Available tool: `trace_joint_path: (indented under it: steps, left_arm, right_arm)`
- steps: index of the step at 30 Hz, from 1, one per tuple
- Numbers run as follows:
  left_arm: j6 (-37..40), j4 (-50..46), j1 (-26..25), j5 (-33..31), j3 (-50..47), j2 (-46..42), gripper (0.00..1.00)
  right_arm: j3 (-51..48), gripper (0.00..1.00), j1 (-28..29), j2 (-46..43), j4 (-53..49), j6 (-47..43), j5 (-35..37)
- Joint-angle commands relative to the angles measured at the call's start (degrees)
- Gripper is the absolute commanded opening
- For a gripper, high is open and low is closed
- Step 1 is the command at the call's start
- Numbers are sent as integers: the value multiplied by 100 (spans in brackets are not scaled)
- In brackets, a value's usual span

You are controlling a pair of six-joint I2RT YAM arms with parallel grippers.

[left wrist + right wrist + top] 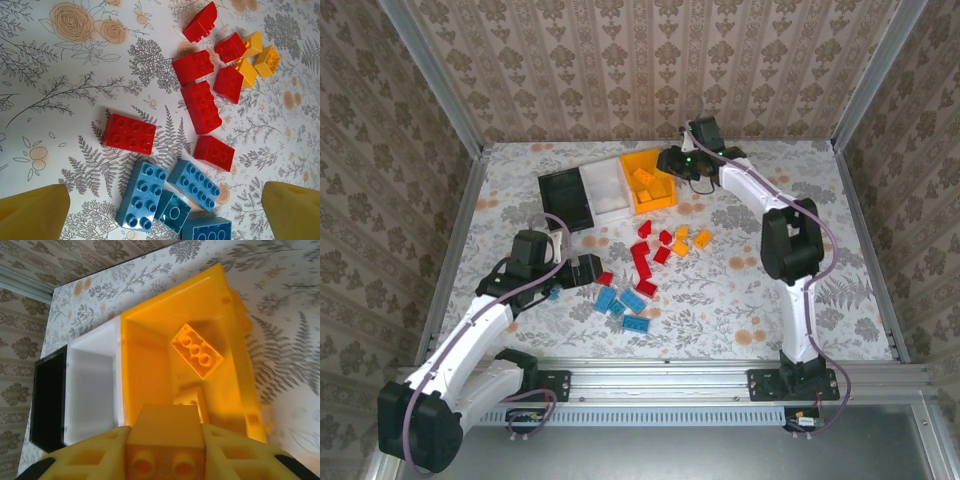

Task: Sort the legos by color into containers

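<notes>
Hovering over the orange bin, the right hand clamped a yellow brick; red bricks and blue bricks lay unsorted, left hand spread apart.

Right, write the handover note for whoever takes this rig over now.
Left pincer: open, empty, over the red bricks and light blue bricks on the table.
Right pincer: shut on an orange-yellow brick, above the orange-yellow bin.
Done: at least two binned orange-yellow bricks lie in that bin.
Left: release the held one. A few loose orange-yellow bricks lie on the table beside the reds. All reds and blues are unsorted. No bricks seen in the white bin or black bin.
</notes>
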Motion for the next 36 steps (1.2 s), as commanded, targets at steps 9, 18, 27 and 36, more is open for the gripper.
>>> trace_joint_path:
  steps: [9, 18, 27, 36]
  left_arm:
    - [114, -94, -7, -48, 30, 109, 100]
    - [-12, -30, -10, 0, 251, 155, 100]
    - [-114, -167, -126, -53, 380, -27, 100]
    - [-191, -68, -434, -295, 314, -11, 100]
  right_arm:
    - [1785, 60, 169, 1123, -593, 77, -161]
    - [1247, 69, 163, -143, -1412, -607, 188]
    - [-1438, 75, 36, -2233, -2159, -1293, 1006]
    - [-3702, 82, -22, -3251, -2002, -861, 1393]
